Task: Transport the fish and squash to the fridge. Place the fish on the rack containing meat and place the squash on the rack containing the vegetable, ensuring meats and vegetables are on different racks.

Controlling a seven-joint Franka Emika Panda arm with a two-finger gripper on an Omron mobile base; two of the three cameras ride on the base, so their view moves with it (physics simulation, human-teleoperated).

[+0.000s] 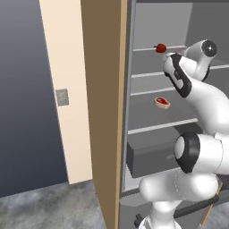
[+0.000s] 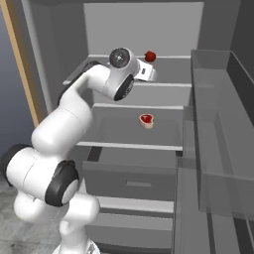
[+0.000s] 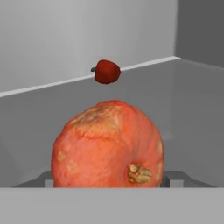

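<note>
Fingers (image 3: pixel 171 176): two small grey tips flank the squash low on either side, spread wide against its flanks; judged a grip, wide because the body is broad.
Squash (image 3: pixel 107 146): held in front of the hand camera, over the upper shelf of the fridge; whether its underside touches the shelf cannot be told. A round, slightly flattened orange lump, skin mottled with paler rough patches on top, and a tan corky stem scar low on the right.
Why held there: the vegetable lies on this same rack, so the squash is brought to it, apart from the meat's rack.
Vegetable (image 3: pixel 106 71): small, dark red, glossy and round with a dark stem, farther back on the shelf near the rear wall, well apart from the squash.
Meat (image 2: pixel 146 120): flat raw slab, red centre, pale fatty rim, alone on the shelf below.
Fridge (image 2: pixel 129 177): plain matte grey interior, flat shelves with lighter front edges, a boxy grey drawer under them.
Arm: smooth white shells with dark joints, reaching in from the near side to the upper shelf.
</note>
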